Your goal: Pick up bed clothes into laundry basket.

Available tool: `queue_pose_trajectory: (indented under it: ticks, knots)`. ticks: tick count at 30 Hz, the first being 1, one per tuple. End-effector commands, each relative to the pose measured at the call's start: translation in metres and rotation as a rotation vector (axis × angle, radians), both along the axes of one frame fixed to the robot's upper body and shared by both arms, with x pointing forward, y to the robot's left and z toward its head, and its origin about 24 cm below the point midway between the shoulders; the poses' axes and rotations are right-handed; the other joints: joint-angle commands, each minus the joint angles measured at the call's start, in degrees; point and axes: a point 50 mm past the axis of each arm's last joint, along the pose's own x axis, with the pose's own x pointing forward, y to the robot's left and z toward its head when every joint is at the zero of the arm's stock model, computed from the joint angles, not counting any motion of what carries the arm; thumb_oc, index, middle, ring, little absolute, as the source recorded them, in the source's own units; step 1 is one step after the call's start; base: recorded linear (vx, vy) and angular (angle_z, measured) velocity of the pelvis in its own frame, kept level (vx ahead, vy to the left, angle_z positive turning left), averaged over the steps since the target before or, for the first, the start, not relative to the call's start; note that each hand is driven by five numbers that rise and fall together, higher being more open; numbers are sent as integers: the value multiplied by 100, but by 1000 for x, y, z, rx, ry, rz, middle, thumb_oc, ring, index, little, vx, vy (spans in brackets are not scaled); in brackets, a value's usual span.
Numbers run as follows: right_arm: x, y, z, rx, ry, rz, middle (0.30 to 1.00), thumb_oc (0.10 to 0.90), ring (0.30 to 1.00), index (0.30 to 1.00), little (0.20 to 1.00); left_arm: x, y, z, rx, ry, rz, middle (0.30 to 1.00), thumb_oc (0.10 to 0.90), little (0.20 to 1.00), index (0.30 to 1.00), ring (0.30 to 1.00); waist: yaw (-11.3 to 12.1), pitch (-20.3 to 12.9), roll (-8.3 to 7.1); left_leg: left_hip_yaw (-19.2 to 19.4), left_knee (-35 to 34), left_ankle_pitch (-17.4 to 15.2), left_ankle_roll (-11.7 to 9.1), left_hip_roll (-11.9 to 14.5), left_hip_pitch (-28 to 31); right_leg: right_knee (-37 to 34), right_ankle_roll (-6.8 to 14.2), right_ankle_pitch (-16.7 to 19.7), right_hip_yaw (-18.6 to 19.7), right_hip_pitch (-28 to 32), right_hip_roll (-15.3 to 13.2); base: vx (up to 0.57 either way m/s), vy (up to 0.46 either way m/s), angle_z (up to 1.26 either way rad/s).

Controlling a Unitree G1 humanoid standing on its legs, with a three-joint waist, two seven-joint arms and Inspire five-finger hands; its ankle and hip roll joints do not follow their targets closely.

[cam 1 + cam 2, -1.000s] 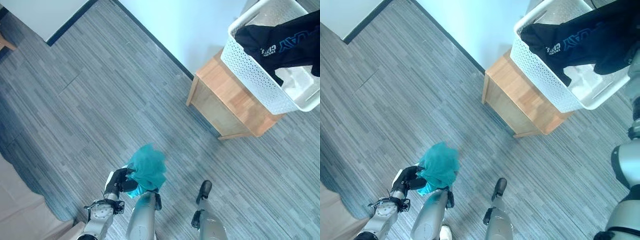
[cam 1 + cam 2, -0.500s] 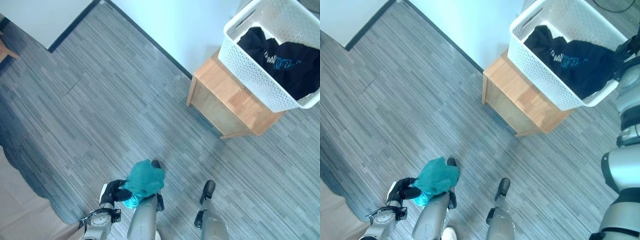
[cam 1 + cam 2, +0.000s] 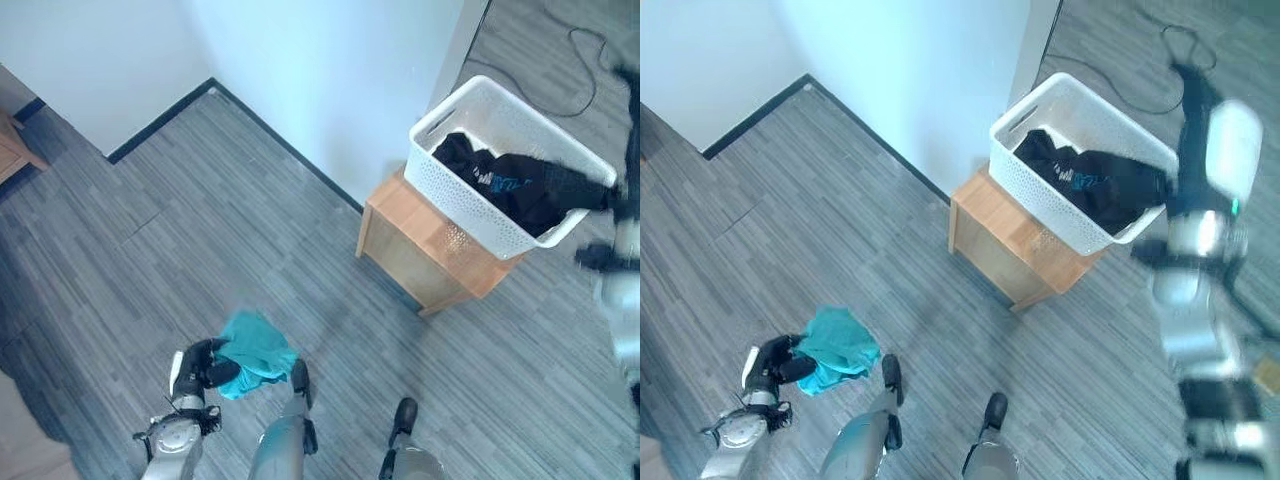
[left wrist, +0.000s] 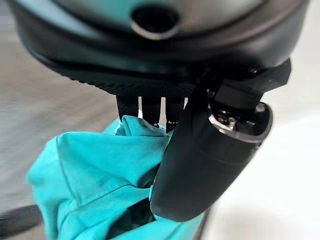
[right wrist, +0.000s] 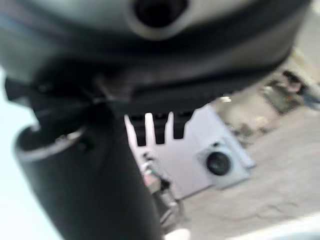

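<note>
Flooring of grey wood-look planks (image 3: 200,220) took up most of both eye views, running up to a pale wall (image 3: 330,70) with a dark skirting strip along its foot. Against that wall stood a small wooden table (image 3: 430,250), and on it sat the white perforated laundry basket (image 3: 470,215), overhanging the table top on its far side. Inside the basket lay a dark garment (image 3: 520,185) with a patch of blue print, heaped toward the basket's outer end and reaching up to its rim.

Well apart from the basket, low at the robot's left side, the left hand (image 3: 205,365) was clamped on a teal cloth (image 3: 255,345). The left wrist view showed the fingers (image 4: 150,107) curled down into the bunched teal fabric with the thumb pressed against it from the other side, so the cloth was pinched between them and hung in folds above the floor.

The right arm was raised at the right end of the basket, with the right hand (image 3: 1188,85) beside it. In the right wrist view its fingers (image 5: 150,122) stood out straight in a row beside the thumb, parted from it, with nothing held between them.
</note>
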Motion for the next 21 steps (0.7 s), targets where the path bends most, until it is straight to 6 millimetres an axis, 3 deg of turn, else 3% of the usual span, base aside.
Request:
queue_pose_trajectory:
  ticks: [1,5,8,12,14,17,18,19,20,21]
  knots:
    - [-19,-15,-21,246,-51,-5,900,800,900,900,900,21,22,44,99,-217,14,300,400,300,300,300,-381,-737,-102,140,12,-1054,-401,394,652,131,377,-115,-64,-28,-490,-76,82,0]
    - [-34,2,-101,651,61,1,900,800,900,900,900,28,22,52,83,-250,2,300,400,300,300,300,-414,-673,-166,299,12,-1024,-198,337,724,1031,268,-486,204,-243,-330,-152,129,-16]
    - [-48,23,-146,789,213,19,900,800,900,900,900,22,16,46,40,-250,3,300,400,300,300,300,-337,-690,-187,403,12,-980,-81,289,764,1671,182,-905,447,-203,90,-152,137,-62]
    - [-42,58,-166,840,332,143,900,800,900,900,900,19,-2,35,-24,-232,-29,300,400,300,300,300,-61,-808,-379,482,22,-780,-82,162,519,751,-135,-1204,458,302,426,-208,16,-42]
    - [-35,65,-165,819,357,193,900,800,900,900,900,21,-9,31,-32,-220,-40,300,400,300,300,300,-29,-833,-371,461,41,-696,-120,185,453,498,-220,-1162,628,370,605,-122,-62,-31]
    - [-24,75,-160,791,364,259,900,800,900,900,900,21,-20,25,-60,-209,-55,300,400,300,300,300,17,-842,-322,433,55,-643,-140,197,451,276,-248,-1122,579,567,666,-68,-32,-3]
    - [-33,98,-226,952,761,240,900,800,900,900,900,-39,-44,-57,-233,226,72,300,400,300,300,300,120,-643,-404,-5,2592,-1625,-360,662,235,532,-702,-1195,181,741,422,-122,73,4]
    - [-35,95,-226,948,765,229,900,800,900,900,900,-38,-40,-58,-226,234,87,300,400,300,300,300,-46,-777,-413,36,2506,-1707,-368,817,750,550,-691,-1113,37,628,360,-216,135,8]
    - [-37,91,-224,963,730,213,900,800,900,900,900,-38,-38,-58,-218,235,102,300,400,300,300,300,-270,-929,-396,349,2316,-1678,-414,1069,1170,530,-666,-1082,-151,531,314,-250,180,17]
    - [-40,92,-224,972,729,210,900,800,900,900,900,-35,-35,-57,-206,233,101,300,400,300,300,300,-394,-1050,-344,534,1843,-1806,-415,966,1609,547,-612,-1056,-248,456,299,-197,196,55]
